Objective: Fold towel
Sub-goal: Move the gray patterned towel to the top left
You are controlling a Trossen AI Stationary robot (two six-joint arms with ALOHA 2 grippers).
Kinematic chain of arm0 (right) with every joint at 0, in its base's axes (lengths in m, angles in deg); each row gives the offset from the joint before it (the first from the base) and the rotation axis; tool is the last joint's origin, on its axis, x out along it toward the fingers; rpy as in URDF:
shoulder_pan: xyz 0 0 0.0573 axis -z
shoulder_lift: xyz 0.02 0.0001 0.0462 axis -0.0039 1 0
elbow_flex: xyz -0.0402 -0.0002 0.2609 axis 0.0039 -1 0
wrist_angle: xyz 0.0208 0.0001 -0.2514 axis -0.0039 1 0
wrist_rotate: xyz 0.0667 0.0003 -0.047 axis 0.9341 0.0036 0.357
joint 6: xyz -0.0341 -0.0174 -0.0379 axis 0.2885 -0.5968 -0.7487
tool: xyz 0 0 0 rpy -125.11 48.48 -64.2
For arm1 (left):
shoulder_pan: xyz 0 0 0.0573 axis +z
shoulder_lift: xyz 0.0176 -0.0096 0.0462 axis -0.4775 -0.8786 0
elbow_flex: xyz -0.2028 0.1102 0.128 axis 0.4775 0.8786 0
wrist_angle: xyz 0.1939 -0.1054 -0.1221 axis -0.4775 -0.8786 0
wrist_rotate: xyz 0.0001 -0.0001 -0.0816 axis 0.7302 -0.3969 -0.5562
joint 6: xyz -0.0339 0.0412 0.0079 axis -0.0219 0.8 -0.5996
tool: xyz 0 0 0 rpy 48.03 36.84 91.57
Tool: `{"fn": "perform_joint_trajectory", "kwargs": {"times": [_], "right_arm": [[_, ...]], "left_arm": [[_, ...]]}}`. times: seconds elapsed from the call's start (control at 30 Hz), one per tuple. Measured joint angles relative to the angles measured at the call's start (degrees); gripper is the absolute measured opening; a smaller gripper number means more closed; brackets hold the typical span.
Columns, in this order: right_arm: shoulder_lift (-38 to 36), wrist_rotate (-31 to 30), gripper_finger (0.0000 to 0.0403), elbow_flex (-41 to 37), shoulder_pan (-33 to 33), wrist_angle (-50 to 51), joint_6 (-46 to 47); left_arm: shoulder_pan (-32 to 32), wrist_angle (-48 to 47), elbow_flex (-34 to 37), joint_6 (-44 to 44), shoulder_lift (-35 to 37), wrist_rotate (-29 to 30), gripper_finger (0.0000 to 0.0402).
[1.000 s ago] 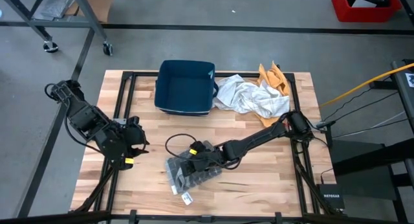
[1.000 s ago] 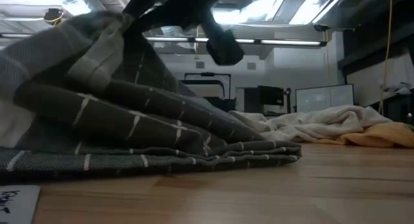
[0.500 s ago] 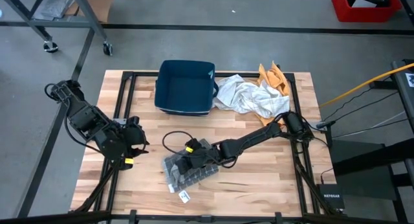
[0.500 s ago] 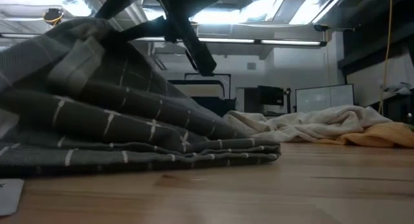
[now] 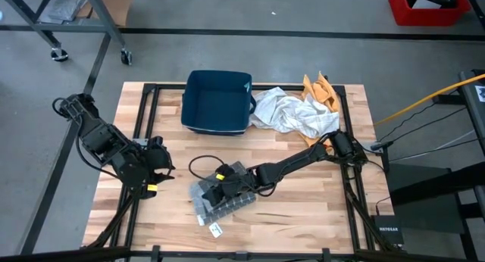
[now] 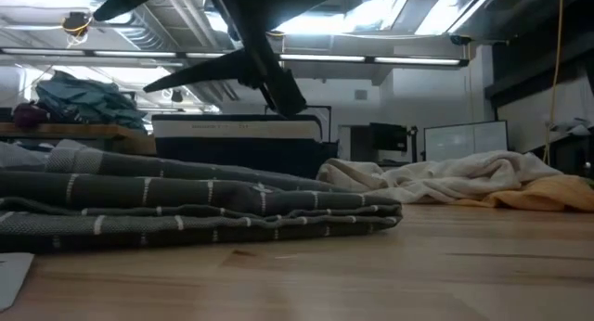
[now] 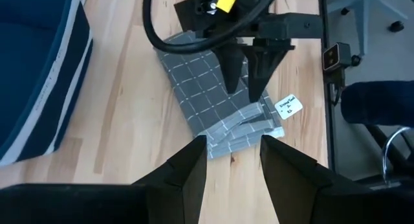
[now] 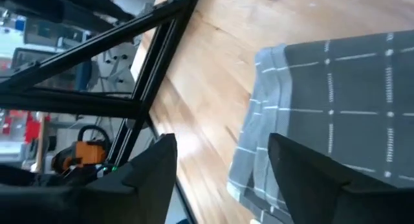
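Just then the right end effector [image 5: 212,195] let go: its fingers, clamped on the towel [image 5: 223,202] a second before, stood apart above it, and the lifted fold had dropped flat onto the rest of the towel directly beneath. That fold looked finished. The left end effector [image 5: 158,173], part-open and empty, waited well off to the side.

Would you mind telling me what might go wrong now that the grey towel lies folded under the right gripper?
1. The open right gripper hovers just above the grey towel; a finger could snag the top layer and undo the fold.
2. The towel's white tag sticks out at the edge, so the stack may not be square.
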Motion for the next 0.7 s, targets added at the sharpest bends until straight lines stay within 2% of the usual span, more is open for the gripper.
{"fn": "perform_joint_trajectory", "kwargs": {"times": [0.27,0.57,0.7], "right_arm": [[-2.0,2.4,0.0247,0.0,0.0,-1.1,-7.5],[-6.4,-3.7,0.0247,0.0,0.5,1.6,-16.7],[-6.7,-3.1,0.0247,0.0,0.8,3.8,-22.1]], "left_arm": [[0.0,-1.2,0.0,0.6,-0.3,-0.1,0.0137],[0.0,-0.8,0.0,0.8,-0.5,0.0,0.0137],[0.1,-0.9,0.0,0.1,-1.7,0.0,0.0137]]}}
